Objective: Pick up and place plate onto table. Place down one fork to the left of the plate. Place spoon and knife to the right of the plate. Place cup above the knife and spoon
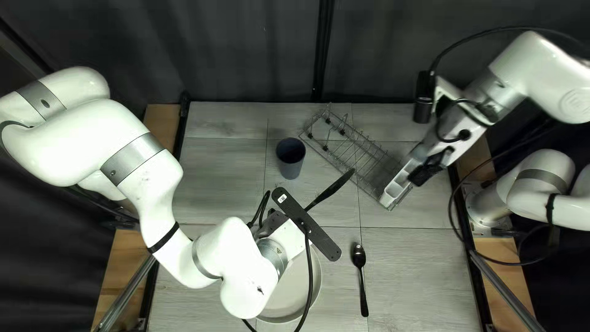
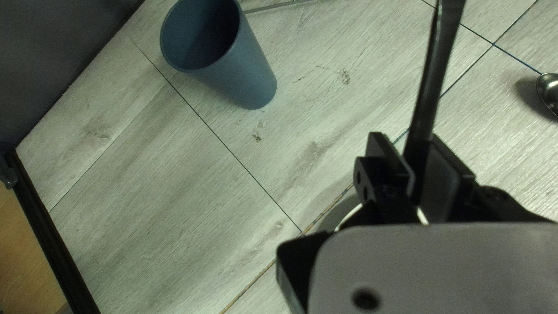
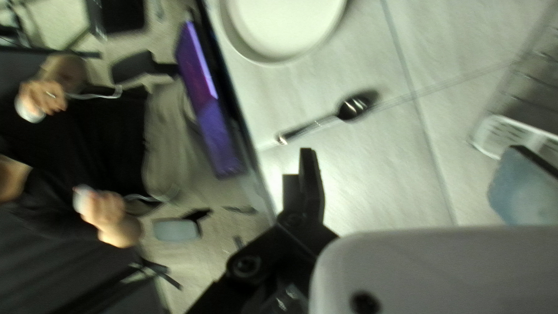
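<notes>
Before you, the wood-look table [image 1: 215, 166] runs back to the dark curtain [image 1: 246, 55]. Your left arm reaches in over the near middle, and your right arm comes in over the far right part. In the right wrist view you can see a person [image 3: 110, 134] in a dark top beyond the near edge, both hands raised, with a purple panel [image 3: 209, 104] beside that edge.

The wire dish rack [image 1: 344, 144] stands at a slant, far and right of centre. Your right gripper [image 1: 427, 169] is by its near right end, its two fingers wide apart with nothing between them. Your left gripper [image 1: 306, 222] has its fingers narrow, pinching the black knife [image 1: 332, 189], whose free end points far and right, toward the rack.

The pale plate [image 1: 294, 295] lies at the near middle, partly under your left arm. The blue-grey cup [image 1: 291, 161] is upright, far of the plate and just left of the rack. You have a white caddy [image 1: 393, 187] at the rack's near right end. The dark metal spoon [image 1: 359, 255] lies to the right of the plate, bowl toward the far side, handle toward you.
</notes>
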`<state>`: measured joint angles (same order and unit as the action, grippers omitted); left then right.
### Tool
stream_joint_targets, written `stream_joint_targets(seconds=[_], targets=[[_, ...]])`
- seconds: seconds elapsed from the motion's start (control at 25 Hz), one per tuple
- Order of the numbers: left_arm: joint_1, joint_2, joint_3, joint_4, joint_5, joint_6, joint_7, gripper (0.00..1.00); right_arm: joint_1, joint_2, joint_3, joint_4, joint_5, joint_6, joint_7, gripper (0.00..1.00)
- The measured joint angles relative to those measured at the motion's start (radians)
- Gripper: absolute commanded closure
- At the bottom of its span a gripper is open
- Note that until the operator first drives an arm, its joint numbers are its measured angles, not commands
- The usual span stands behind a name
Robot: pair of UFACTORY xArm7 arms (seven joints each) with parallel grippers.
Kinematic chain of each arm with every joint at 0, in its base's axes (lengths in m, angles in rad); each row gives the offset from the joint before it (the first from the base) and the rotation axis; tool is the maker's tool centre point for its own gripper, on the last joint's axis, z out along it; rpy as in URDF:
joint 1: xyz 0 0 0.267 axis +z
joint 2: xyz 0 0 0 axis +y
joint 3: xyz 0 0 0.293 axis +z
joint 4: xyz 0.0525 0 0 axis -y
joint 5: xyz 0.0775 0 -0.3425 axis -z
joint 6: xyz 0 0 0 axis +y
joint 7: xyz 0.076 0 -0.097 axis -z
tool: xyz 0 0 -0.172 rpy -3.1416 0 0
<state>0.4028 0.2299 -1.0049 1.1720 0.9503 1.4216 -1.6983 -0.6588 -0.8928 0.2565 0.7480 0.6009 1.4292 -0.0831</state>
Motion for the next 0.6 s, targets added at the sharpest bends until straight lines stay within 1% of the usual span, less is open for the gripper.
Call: stream_joint_targets(seconds=[0.16, 0.24, 0.36, 0.44, 0.48, 0.52, 0.6], targets=[[0.000, 0.000, 0.000, 0.000, 0.000, 0.000, 0.000, 1.00, -0.012, -0.041, -0.013, 0.038, -0.134, 0.108, -0.017, 0.00], [0.000, 0.000, 0.000, 0.000, 0.000, 0.000, 0.000, 1.00, -0.015, -0.055, -0.018, 0.046, -0.158, 0.128, -0.023, 0.00], [-0.002, 0.005, 0.002, 0.005, 0.000, 0.003, -0.006, 1.00, -0.015, -0.057, -0.019, 0.047, -0.163, 0.132, -0.024, 0.00], [-0.024, 0.048, 0.018, 0.048, 0.009, 0.029, -0.051, 1.00, -0.015, -0.057, -0.019, 0.047, -0.163, 0.133, -0.024, 0.00], [-0.045, 0.082, 0.032, 0.086, 0.016, 0.053, -0.089, 1.00, -0.015, -0.057, -0.019, 0.047, -0.163, 0.133, -0.024, 0.00], [-0.070, 0.116, 0.047, 0.129, 0.024, 0.076, -0.132, 1.00, -0.015, -0.057, -0.019, 0.047, -0.163, 0.133, -0.024, 0.00], [-0.140, 0.207, 0.088, 0.237, 0.040, 0.119, -0.261, 1.00, -0.015, -0.057, -0.019, 0.047, -0.163, 0.133, -0.024, 0.00]])
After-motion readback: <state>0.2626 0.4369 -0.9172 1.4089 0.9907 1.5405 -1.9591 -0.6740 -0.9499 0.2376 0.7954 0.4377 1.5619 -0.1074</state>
